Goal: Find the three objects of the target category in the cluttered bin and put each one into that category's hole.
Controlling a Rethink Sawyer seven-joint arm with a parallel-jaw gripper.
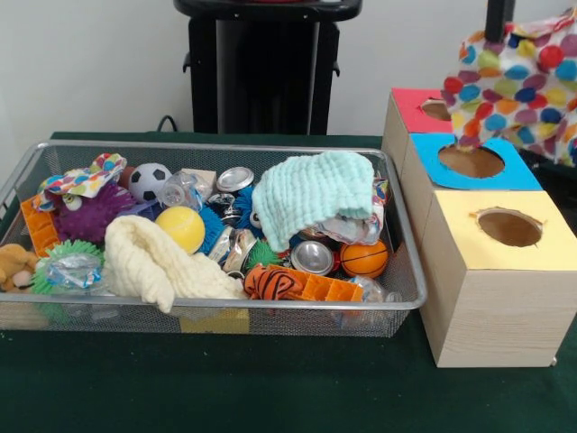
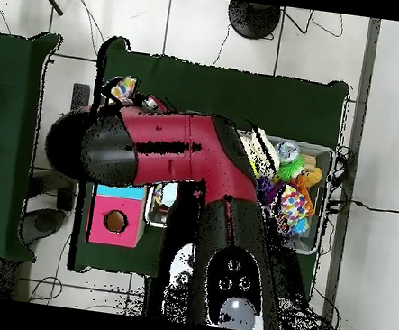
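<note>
The wire mesh bin (image 1: 407, 302) holds mixed clutter. My gripper (image 1: 500, 27) shows only as a black stem at the top right. It is shut on one polka-dot cloth (image 1: 516, 86), which hangs in the air and, in this view, overlaps the red-topped and blue-topped boxes. The same cloth shows in the overhead view (image 2: 122, 88) beside the arm. A second polka-dot cloth (image 1: 83, 179) lies at the bin's far left corner and also shows in the overhead view (image 2: 294, 205). A scrap of dotted fabric (image 1: 382, 191) peeks out by the mint cloth. The yellow-topped box's hole (image 1: 510, 227) is open.
Blue-topped box (image 1: 473, 162) and red-topped box (image 1: 416, 110) stand behind the yellow one. Mint waffle cloth (image 1: 314, 191), cream fluffy cloth (image 1: 153, 262), balls, crushed cans and a purple spiky toy (image 1: 90, 215) fill the bin. My red arm (image 2: 187, 152) covers the yellow box from overhead.
</note>
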